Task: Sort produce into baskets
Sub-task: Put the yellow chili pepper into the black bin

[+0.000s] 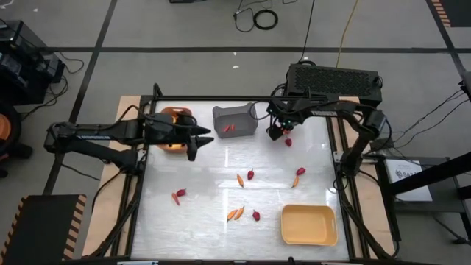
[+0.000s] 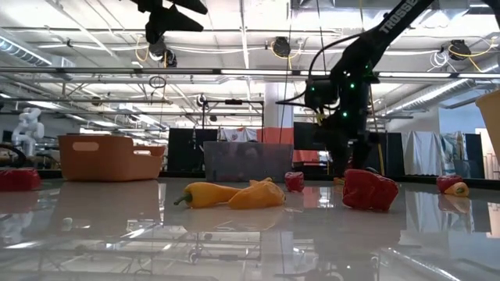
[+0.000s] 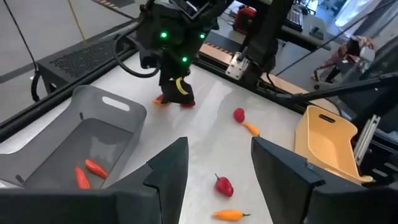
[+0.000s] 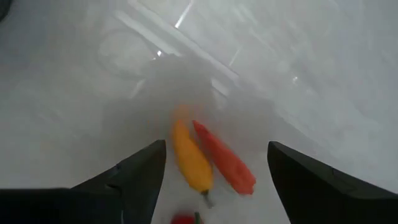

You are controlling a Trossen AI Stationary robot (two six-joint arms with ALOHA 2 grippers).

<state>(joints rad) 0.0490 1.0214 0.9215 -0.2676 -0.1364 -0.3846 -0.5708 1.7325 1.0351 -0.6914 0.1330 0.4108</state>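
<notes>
My right gripper [image 1: 278, 132] is open, low over the table just right of the dark grey basket [image 1: 235, 120]. In its wrist view its fingers [image 4: 140, 171] stand on either side of a yellow pepper [image 4: 189, 160] and an orange-red pepper [image 4: 227, 167] lying on the table. A small red piece [image 1: 288, 141] lies beside them. My left gripper [image 1: 202, 140] is open and empty, held above the table next to the orange-brown basket [image 1: 175, 118]. Two orange-red peppers [image 3: 87, 171] lie in the grey basket. The pale yellow basket [image 1: 309, 224] stands at the near right.
Loose produce lies across the middle of the table: an orange pepper and a red berry [image 1: 246, 177], an orange pepper [image 1: 298, 177], a red-and-orange pair [image 1: 179, 195], orange peppers [image 1: 235, 213] and a red berry [image 1: 256, 216]. Bare table lies at the near left.
</notes>
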